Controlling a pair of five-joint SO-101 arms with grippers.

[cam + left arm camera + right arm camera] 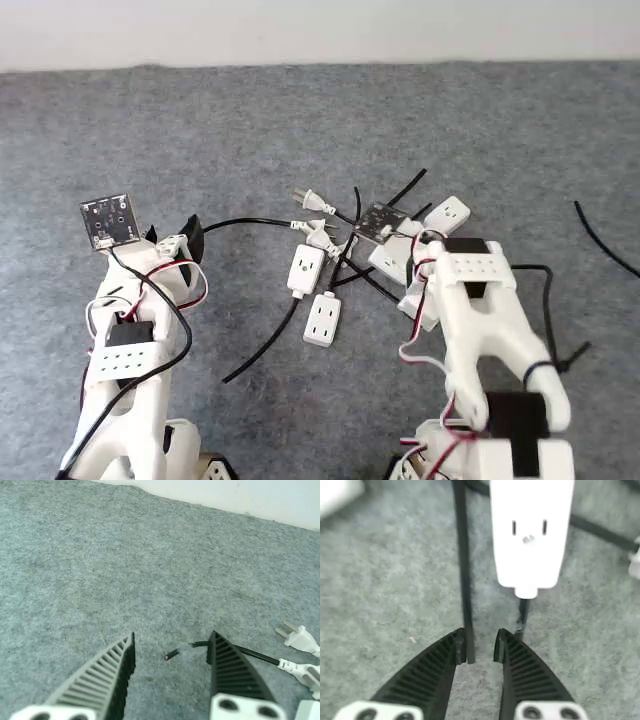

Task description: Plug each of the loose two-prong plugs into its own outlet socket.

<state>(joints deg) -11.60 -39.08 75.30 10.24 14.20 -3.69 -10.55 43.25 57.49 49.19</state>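
Two white two-prong plugs lie loose at the table's middle, also seen as plugs in the left wrist view. White outlet sockets lie around them: one outlet, a second, a third. My left gripper is open above bare carpet, left of the plugs, with a black cable's cut end between its fingers. My right gripper is open by a narrow gap just short of an outlet. A black cable runs into that gap beside one finger.
Black cables tangle around the outlets on the grey carpet. A separate black wire lies at the far right. A pale wall borders the carpet's far edge.
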